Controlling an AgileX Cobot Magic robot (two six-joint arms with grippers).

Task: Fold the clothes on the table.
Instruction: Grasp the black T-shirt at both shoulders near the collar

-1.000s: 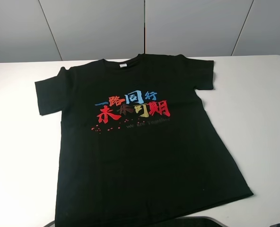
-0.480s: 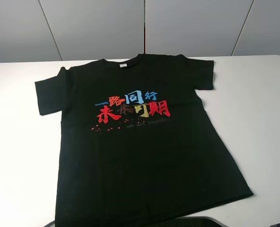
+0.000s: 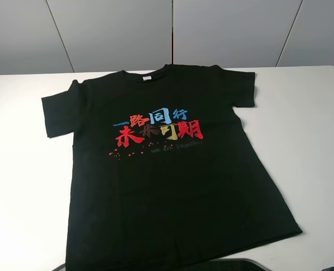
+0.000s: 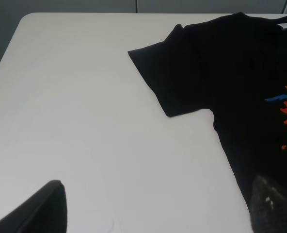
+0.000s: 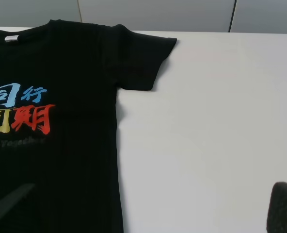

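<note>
Left gripper agape over table; T-shirt just beside.

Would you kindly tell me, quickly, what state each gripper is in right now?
Left gripper: open, holding nothing.
Right gripper: open, holding nothing.

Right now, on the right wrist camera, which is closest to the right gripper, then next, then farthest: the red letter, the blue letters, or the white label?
From the open right gripper:
1. red letter, print row toward the hem, nearest.
2. blue letters, print row toward the collar.
3. white label, at the collar, farthest.
</note>
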